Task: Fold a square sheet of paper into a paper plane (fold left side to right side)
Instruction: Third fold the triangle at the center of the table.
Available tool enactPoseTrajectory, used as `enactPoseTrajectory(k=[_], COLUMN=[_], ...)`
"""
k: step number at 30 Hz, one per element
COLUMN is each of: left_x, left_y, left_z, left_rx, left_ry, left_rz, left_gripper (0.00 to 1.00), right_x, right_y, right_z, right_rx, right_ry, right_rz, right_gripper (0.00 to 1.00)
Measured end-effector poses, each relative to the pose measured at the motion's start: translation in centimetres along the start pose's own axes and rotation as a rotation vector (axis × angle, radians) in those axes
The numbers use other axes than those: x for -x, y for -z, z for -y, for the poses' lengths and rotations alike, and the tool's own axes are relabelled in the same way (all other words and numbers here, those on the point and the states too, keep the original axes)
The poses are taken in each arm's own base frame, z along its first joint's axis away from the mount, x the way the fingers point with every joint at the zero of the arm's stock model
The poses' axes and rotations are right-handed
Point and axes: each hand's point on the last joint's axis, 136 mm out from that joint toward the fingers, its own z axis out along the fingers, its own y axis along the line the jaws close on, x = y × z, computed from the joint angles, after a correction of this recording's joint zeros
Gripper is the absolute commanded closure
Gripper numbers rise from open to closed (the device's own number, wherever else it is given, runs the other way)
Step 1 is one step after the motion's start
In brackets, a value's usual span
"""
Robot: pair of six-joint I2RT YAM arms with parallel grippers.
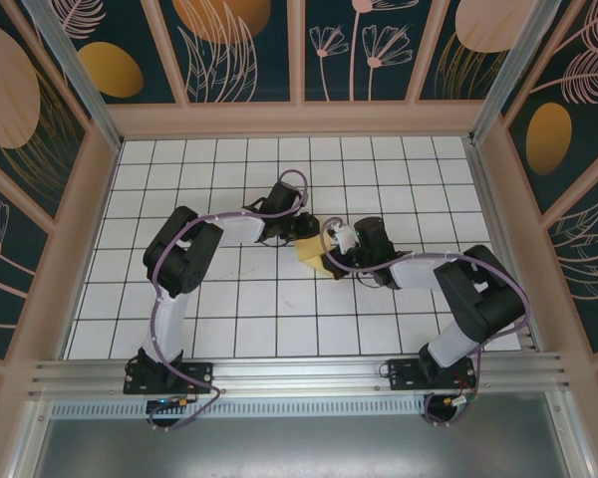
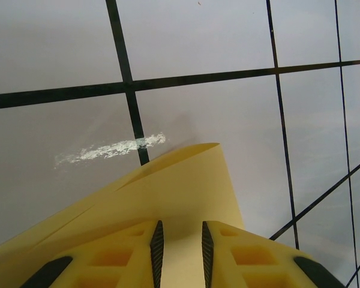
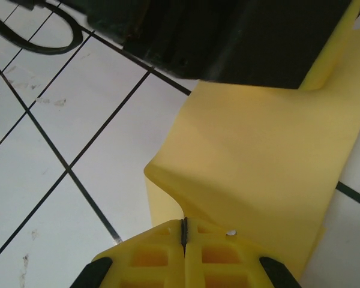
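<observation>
Centre of the top view: thin yellow-orange square sheet of paper (image 1: 309, 253) bowed up off the white grid-tiled table (image 1: 229, 299), between both tools. Looks mid-fold, no flat crease yet. Right two-finger gripper (image 3: 184, 231), bottom of its wrist view, is pinched tight on the sheet's edge. Left gripper (image 2: 181, 246) has the curl ahead of it, jaws a narrow gap apart. Next move, I'd say: line the edges up, then press flat.

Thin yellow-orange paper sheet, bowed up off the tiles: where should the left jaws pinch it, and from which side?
Pinch the thin yellow-orange paper sheet at its raised, curled edge, coming in low from the left arm's side, opposite the right gripper, whose jaws are shut on another edge. That lifted edge probably lets one finger slip underneath.
</observation>
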Motion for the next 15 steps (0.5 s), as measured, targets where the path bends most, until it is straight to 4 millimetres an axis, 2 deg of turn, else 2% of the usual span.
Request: enactPoseTrajectory(k=[6, 15], left_x=[0.0, 0.0], left_y=[0.0, 0.0], left_z=[0.0, -0.1], left_rx=[0.003, 0.006], left_ry=[-0.003, -0.003], left_rz=[-0.003, -0.002], left_gripper=[0.73, 0.74], right_x=[0.1, -0.5], right_y=[-0.3, -0.6], right_z=[1.4, 1.7], right_rx=[-0.008, -0.001], right_ry=[-0.051, -0.087], right_rz=[-0.011, -0.035], right_gripper=[1.0, 1.0])
